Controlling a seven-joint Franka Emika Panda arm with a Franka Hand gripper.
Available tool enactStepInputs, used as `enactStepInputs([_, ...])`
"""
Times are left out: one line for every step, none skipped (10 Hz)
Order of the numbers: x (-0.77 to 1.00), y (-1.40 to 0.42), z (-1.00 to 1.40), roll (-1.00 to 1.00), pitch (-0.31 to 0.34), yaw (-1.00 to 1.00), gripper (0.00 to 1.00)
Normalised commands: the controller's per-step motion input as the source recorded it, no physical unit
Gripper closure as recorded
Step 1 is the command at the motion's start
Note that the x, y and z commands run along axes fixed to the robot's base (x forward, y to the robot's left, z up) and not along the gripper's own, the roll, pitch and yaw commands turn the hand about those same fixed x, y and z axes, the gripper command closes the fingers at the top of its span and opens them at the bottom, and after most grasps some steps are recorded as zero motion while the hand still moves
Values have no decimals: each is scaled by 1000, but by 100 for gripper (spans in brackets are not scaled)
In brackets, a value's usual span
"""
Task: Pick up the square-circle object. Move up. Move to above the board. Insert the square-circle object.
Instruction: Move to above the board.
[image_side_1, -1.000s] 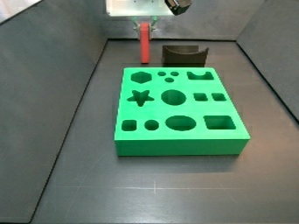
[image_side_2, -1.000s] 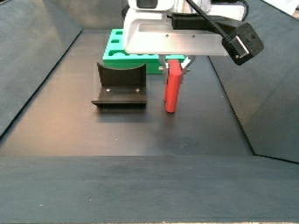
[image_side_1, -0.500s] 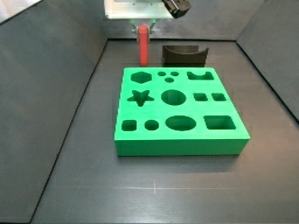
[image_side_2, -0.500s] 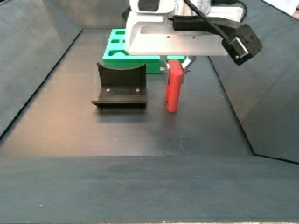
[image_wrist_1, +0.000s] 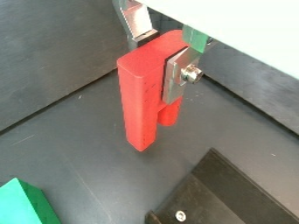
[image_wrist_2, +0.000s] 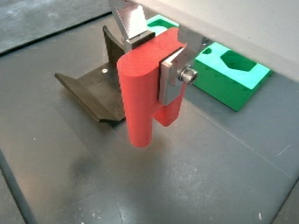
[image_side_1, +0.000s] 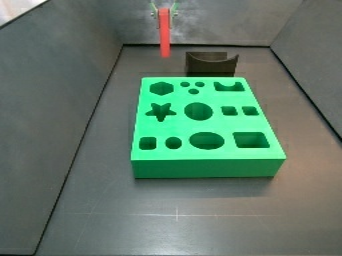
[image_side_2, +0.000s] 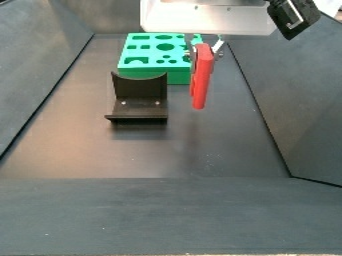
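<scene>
The square-circle object is a slim red peg, seen in both wrist views (image_wrist_1: 142, 92) (image_wrist_2: 146, 96) and both side views (image_side_1: 164, 33) (image_side_2: 202, 78). It hangs upright, well above the dark floor. My gripper (image_wrist_1: 163, 54) (image_wrist_2: 158, 54) (image_side_2: 205, 45) is shut on its upper part, silver fingers (image_wrist_1: 179, 70) (image_wrist_2: 177, 73) pressed on two opposite sides. In a side view (image_side_1: 166, 12) only the finger ends show at the frame's top. The board (image_side_1: 205, 126) is a thick green slab with many shaped holes, lying away from the peg; it also shows in other views (image_side_2: 159, 53) (image_wrist_2: 228, 73).
The dark fixture (image_side_1: 210, 63) (image_side_2: 138, 97) (image_wrist_2: 100, 87) stands on the floor beside the peg's spot. Grey walls (image_side_1: 80, 50) enclose the dark floor (image_side_1: 174, 215) on the sides.
My gripper has risen with the peg shut in it. The peg's lower end has left the floor and now hangs clearly higher. The board and fixture have not moved.
</scene>
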Motion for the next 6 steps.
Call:
enactStepInputs([197,-26,1000,-258,138,-341,100])
enactStepInputs([184,-21,1000,-239,134,-227,100])
enactStepInputs([173,-18,1000,-211,105,-151,100])
enactStepInputs([166,-15,1000,-184,77,-103,100])
enactStepInputs([159,-12,1000,-161,62,-75,100])
enactStepInputs([152,-9,1000,-137,63,-55,100])
